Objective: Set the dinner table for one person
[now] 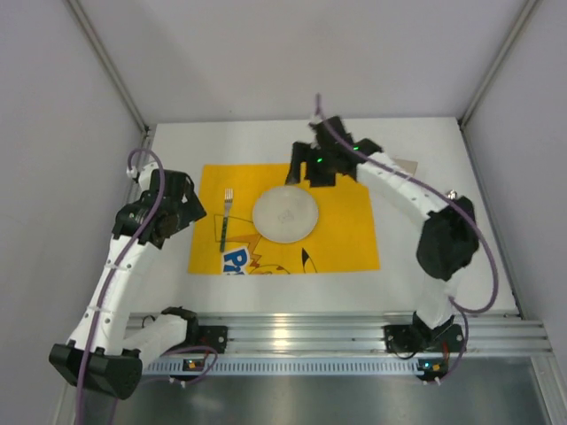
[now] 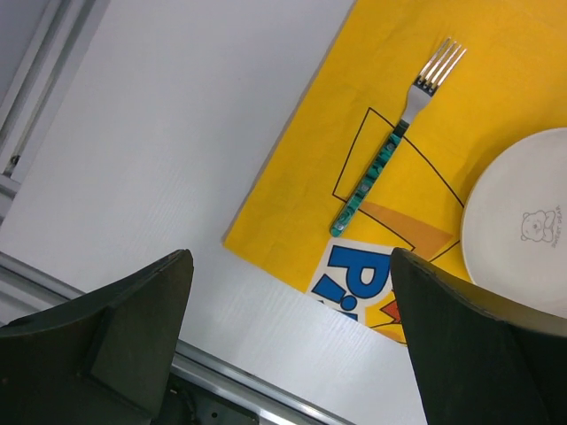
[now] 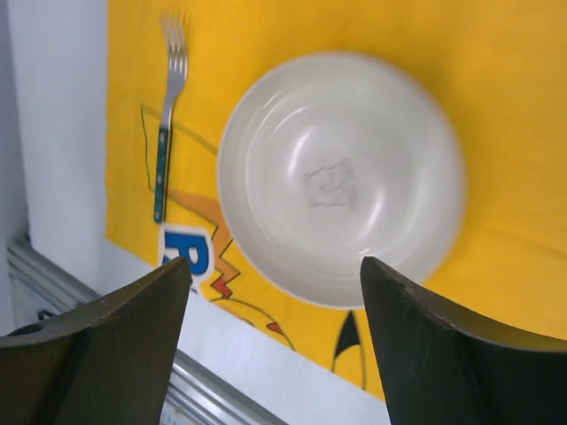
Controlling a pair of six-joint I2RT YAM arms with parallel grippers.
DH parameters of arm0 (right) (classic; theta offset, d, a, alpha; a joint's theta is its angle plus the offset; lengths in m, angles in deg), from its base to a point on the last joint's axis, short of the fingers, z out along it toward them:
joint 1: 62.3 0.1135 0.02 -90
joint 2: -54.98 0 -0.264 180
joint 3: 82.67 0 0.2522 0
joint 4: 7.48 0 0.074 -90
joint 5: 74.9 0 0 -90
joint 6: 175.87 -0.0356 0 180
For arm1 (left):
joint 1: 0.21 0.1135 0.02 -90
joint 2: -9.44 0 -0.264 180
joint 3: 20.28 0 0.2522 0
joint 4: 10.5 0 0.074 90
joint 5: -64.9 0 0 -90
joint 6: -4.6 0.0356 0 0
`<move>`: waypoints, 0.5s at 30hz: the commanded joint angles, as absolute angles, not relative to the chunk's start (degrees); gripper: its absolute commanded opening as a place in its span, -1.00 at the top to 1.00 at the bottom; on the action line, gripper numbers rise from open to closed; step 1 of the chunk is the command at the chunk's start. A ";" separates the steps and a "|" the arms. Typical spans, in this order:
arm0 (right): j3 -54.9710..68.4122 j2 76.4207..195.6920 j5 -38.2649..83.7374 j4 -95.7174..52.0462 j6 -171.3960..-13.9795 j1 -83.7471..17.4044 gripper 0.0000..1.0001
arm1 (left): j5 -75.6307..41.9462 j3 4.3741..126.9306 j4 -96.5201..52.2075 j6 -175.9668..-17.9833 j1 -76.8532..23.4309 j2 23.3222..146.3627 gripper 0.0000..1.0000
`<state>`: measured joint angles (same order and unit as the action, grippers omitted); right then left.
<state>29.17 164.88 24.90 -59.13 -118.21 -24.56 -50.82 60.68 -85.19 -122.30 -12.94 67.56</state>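
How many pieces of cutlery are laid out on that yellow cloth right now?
1. A silver fork with a green patterned handle lies on the yellow cartoon-print cloth, left of the round white plate. More could be hidden under the right arm.

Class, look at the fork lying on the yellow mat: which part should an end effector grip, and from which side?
Grip the fork by its green handle, mid-length, coming straight down from above and closing across its narrow width. It lies flat on the mat, clear of the plate, leaving room either side.
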 commanded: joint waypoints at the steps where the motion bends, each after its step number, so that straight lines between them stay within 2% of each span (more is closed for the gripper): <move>1: 20.78 150.44 25.02 -53.52 -117.60 -38.89 -0.53 | -48.05 59.84 -79.38 -121.43 -12.69 68.76 -0.96; 5: 10.56 143.85 33.00 -49.99 -118.74 -58.02 -0.45 | -45.50 58.09 -77.26 -120.82 -12.69 69.90 -0.96; 8: 4.48 142.43 36.88 -47.43 -119.62 -67.80 -0.43 | -43.57 57.21 -76.12 -120.64 -12.69 70.26 -0.95; 15: 2.01 146.29 39.00 -44.09 -120.24 -74.69 -0.40 | -40.66 56.76 -75.15 -119.15 -12.69 72.45 -0.94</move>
